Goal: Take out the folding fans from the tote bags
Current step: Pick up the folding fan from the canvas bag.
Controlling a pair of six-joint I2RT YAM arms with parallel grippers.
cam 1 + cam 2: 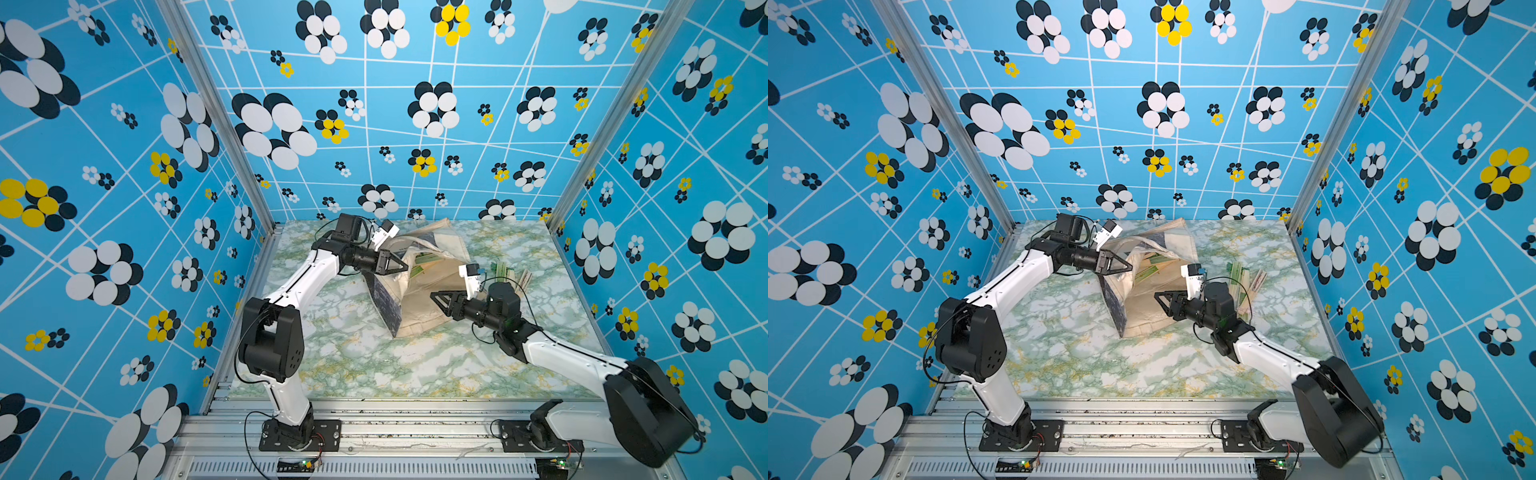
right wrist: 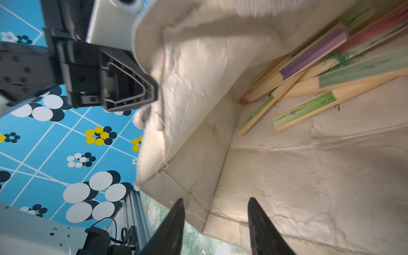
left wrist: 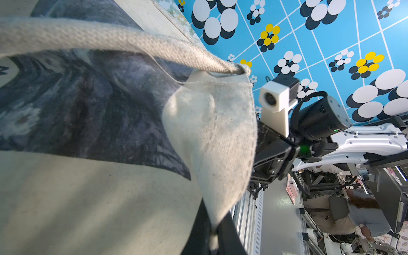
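Observation:
The cream tote bag (image 1: pixel 419 307) (image 1: pixel 1142 311) lies on its side mid-table, mouth held up. My left gripper (image 1: pixel 404 266) (image 1: pixel 1128 266) (image 3: pixel 214 206) is shut on the bag's upper rim cloth beside a strap handle (image 3: pixel 110 37). Several folding fans (image 2: pixel 309 66) with purple, pink and green edges lie deep inside the bag (image 2: pixel 309 176); they also show through its mouth (image 1: pixel 419 266) (image 1: pixel 1152 266). My right gripper (image 1: pixel 435 298) (image 1: pixel 1158 297) (image 2: pixel 216 198) is open at the bag's lower lip, nothing between its fingers. More fans (image 1: pixel 505 272) (image 1: pixel 1239 276) lie on the table right of the bag.
The marble-patterned table (image 1: pixel 374 365) is boxed in by blue flowered walls on three sides. An aluminium rail (image 1: pixel 395 415) runs along the front edge. The fans outside the bag sit just behind my right wrist.

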